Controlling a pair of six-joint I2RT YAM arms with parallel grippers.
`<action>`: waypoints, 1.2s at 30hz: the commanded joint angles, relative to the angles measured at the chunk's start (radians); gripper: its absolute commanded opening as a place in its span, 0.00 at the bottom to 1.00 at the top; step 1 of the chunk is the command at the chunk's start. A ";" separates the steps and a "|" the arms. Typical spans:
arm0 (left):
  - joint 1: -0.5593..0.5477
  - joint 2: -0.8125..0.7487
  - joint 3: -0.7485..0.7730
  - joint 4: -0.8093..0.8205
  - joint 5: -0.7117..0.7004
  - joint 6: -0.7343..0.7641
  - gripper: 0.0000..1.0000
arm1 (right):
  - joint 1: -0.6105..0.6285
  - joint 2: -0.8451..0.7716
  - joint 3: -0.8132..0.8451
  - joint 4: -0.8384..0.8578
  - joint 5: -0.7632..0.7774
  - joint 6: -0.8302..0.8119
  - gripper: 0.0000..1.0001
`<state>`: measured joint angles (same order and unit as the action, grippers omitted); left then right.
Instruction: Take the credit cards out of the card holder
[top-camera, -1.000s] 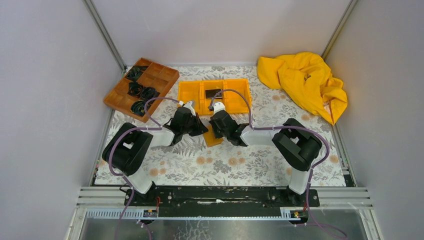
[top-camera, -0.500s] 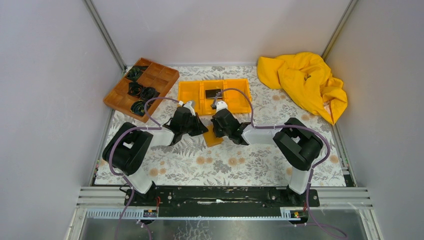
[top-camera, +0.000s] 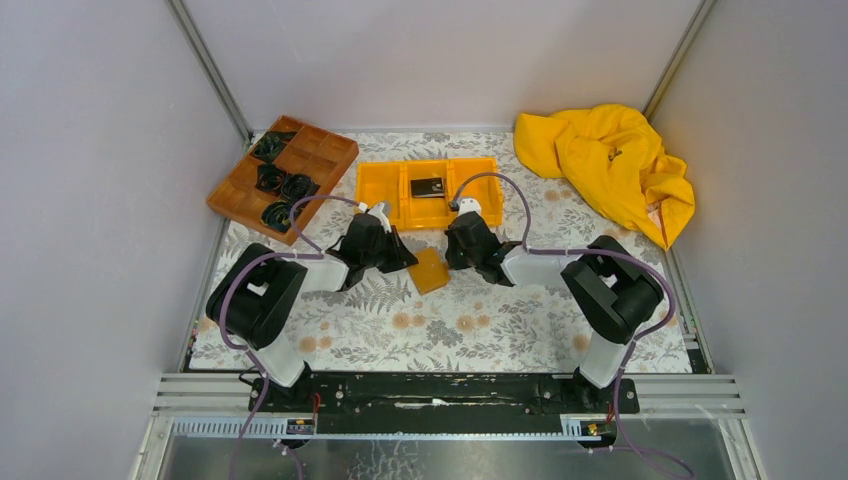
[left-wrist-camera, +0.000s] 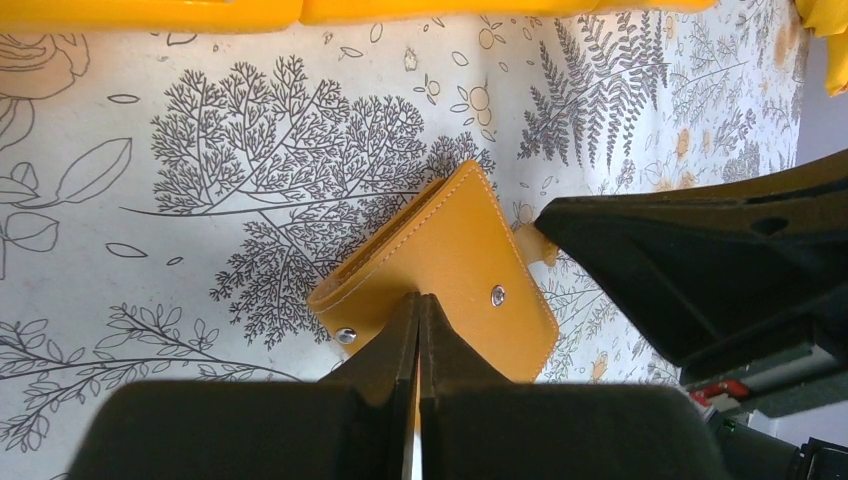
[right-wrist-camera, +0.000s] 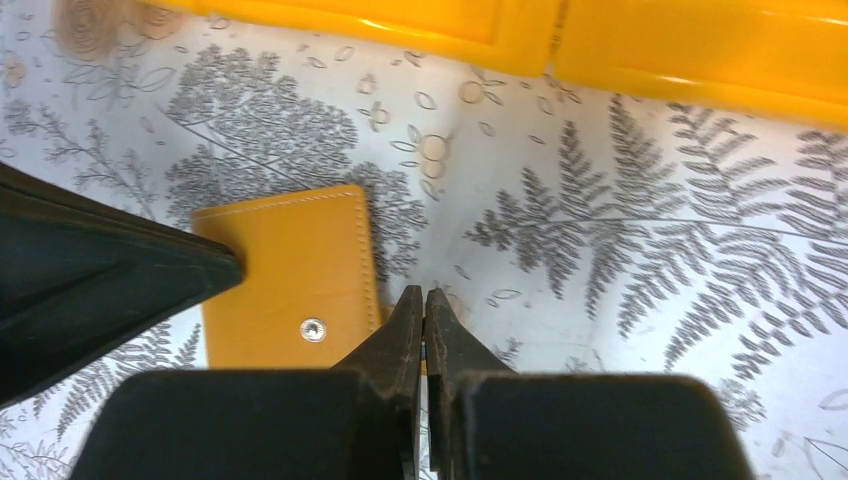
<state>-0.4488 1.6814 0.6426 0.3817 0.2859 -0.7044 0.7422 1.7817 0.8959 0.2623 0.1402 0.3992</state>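
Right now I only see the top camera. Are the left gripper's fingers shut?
Observer: Yes. The left gripper is shut, with its tips right at the holder's near edge. I cannot tell if it pinches it.
Operator: Is the holder open?
Observer: It looks folded. Only its orange outside shows, with a metal snap on top.
Operator: What about the right gripper?
Observer: The right gripper is shut too. It is just beside the holder, and I see nothing between its fingers.
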 joint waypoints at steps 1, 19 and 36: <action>0.017 0.042 -0.044 -0.108 -0.037 0.023 0.00 | -0.025 -0.051 -0.029 -0.048 0.039 0.019 0.00; 0.013 -0.142 -0.133 0.023 -0.021 0.042 0.06 | -0.029 -0.108 -0.080 -0.022 0.123 0.022 0.47; -0.294 -0.445 0.035 -0.426 -0.741 0.287 0.23 | 0.062 -0.186 -0.164 0.146 0.114 -0.090 0.48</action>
<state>-0.7090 1.2495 0.6685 0.1123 -0.2249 -0.4652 0.7986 1.6196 0.7326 0.3531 0.2245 0.3393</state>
